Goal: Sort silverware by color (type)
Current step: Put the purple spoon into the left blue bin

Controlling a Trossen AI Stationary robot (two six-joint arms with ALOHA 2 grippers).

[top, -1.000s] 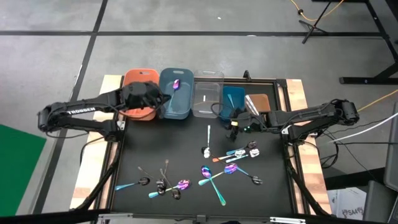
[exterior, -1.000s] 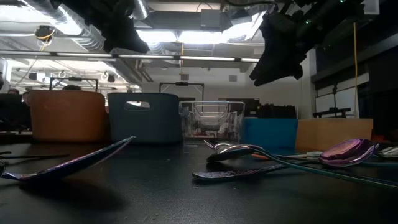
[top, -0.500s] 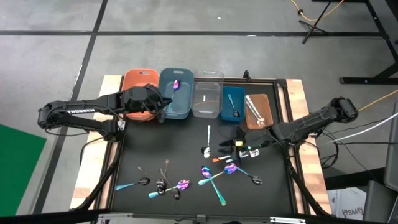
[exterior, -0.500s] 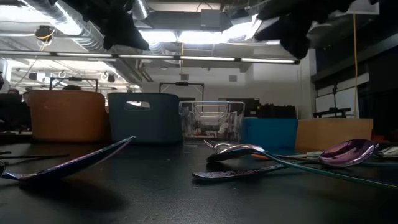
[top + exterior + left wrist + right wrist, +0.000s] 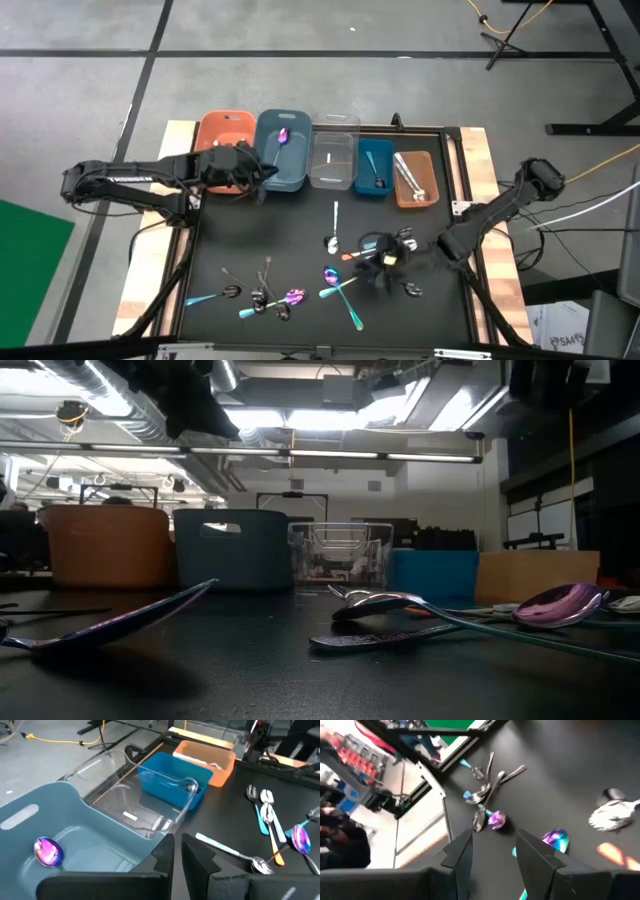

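My right gripper [image 5: 383,262] hangs over the tangle of silverware [image 5: 372,262] on the right half of the black surface [image 5: 300,240], its fingers [image 5: 536,849] spread apart with nothing between them. The worry here is crowding: the purple-bowled spoon [image 5: 555,840] just ahead of those fingers lies touching or crossing its neighbours, so I judge that closing could pinch two colours at once or flick a spoon aside. From above, the long teal-handled spoon [image 5: 349,303] runs diagonally, bowl toward the bins, handle toward the near edge; the white-handled spoon [image 5: 334,225] lies almost straight fore and aft. My left gripper [image 5: 258,176] waits at the front edge of the grey-blue bin [image 5: 281,172], fingers [image 5: 162,854] nearly together and holding nothing. A purple spoon bowl [image 5: 48,851] already rests in that bin.
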